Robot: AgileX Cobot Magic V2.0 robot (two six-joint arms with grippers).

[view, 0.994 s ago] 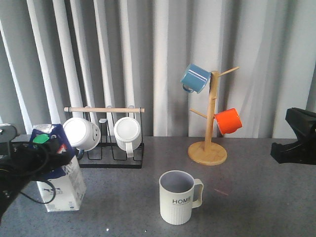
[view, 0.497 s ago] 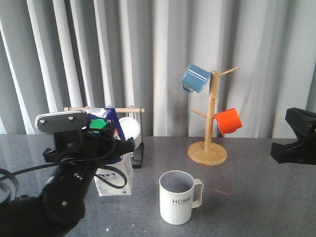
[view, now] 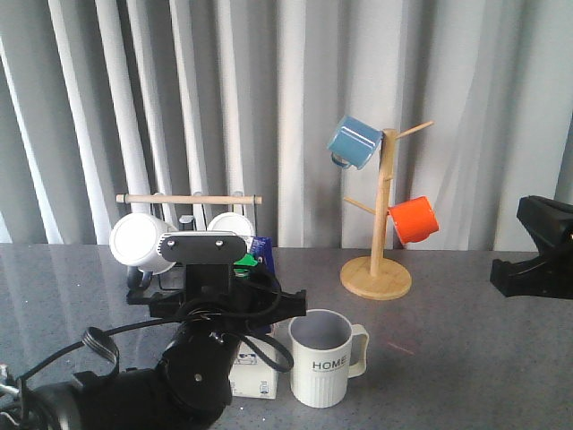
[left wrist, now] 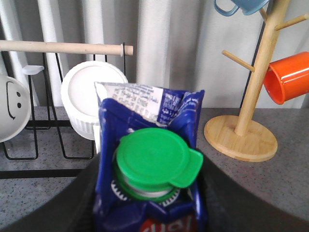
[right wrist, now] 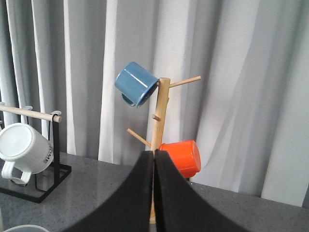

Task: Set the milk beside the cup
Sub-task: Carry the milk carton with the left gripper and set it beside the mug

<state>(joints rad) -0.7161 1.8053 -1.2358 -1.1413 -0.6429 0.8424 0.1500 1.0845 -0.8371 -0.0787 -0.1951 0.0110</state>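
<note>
The milk (view: 259,374) is a blue-and-white carton with a green cap (left wrist: 153,160), mostly hidden behind my left arm in the front view. It stands just left of the cup (view: 321,358), a cream ribbed mug marked "HOME". My left gripper (left wrist: 149,203) is shut on the milk, its dark fingers on both sides of the carton's top (left wrist: 145,104). Whether the carton rests on the table is hidden. My right gripper (right wrist: 155,193) is shut and empty, far right of the table (view: 537,260).
A wooden mug tree (view: 380,233) with a blue mug (view: 354,141) and an orange mug (view: 415,219) stands behind the cup. A black wire rack (view: 188,269) with white mugs (view: 139,242) stands at the back left. The grey table (view: 466,358) runs to the right.
My left arm has carried the milk from the far left of the table rightward to just beside the cup. The right arm has not moved.
</note>
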